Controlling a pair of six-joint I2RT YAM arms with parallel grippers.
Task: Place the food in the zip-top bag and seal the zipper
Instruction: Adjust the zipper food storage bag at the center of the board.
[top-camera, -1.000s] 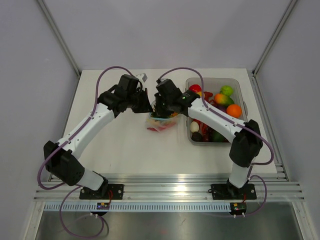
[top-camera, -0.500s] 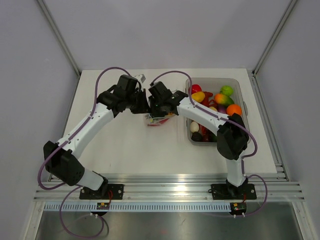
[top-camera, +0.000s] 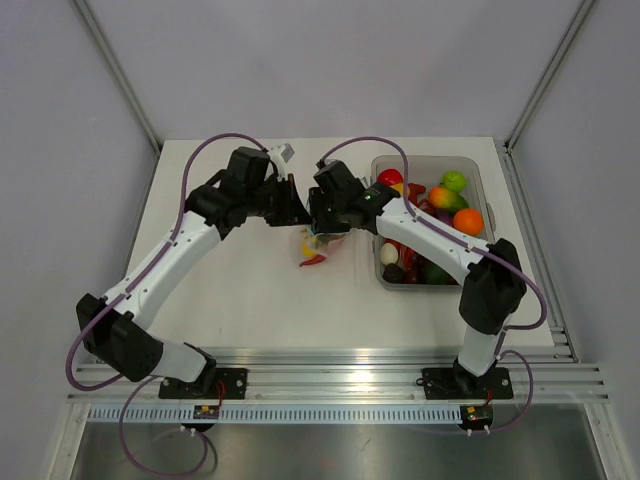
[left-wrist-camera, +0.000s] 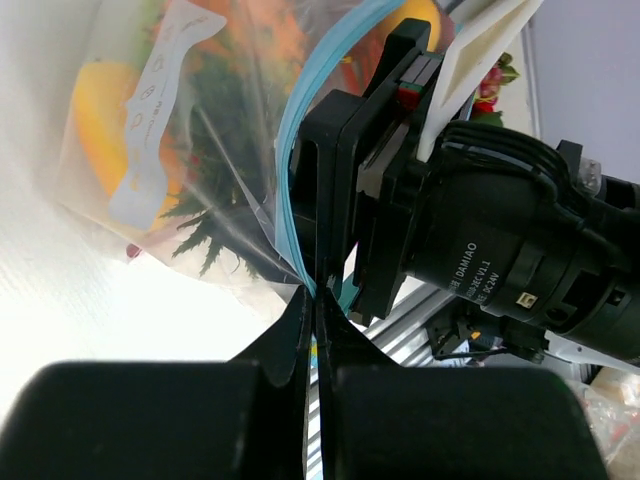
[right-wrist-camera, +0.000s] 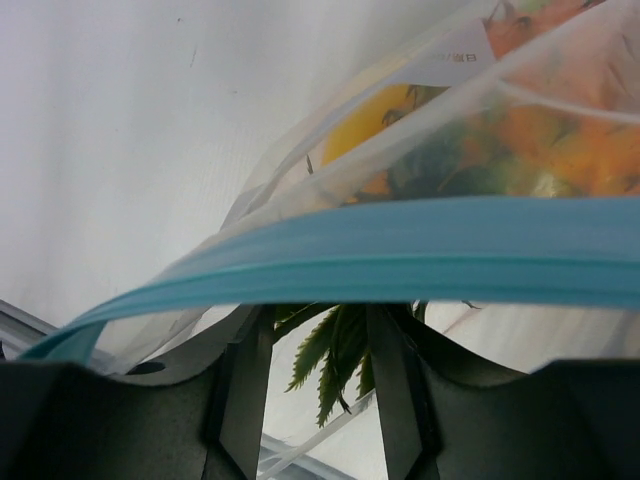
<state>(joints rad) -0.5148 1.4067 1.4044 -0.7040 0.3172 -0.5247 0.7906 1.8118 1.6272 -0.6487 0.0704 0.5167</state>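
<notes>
Mid-frame in the top view we see the zip-top bag — food inside — left gripper pinched tight on the zipper, right gripper parted, in the bag's mouth.

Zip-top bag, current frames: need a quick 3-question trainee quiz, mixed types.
1. True or false: the zip-top bag lies inside the clear tub.
2. What is the left tool pinching? A) the blue zipper B) a spoon C) the tub's rim
3. Short answer: where is the food that is not in the bag?

Key
1. False: it is outside the tub, to its left in the top view.
2. A
3. In the clear tub.
</notes>
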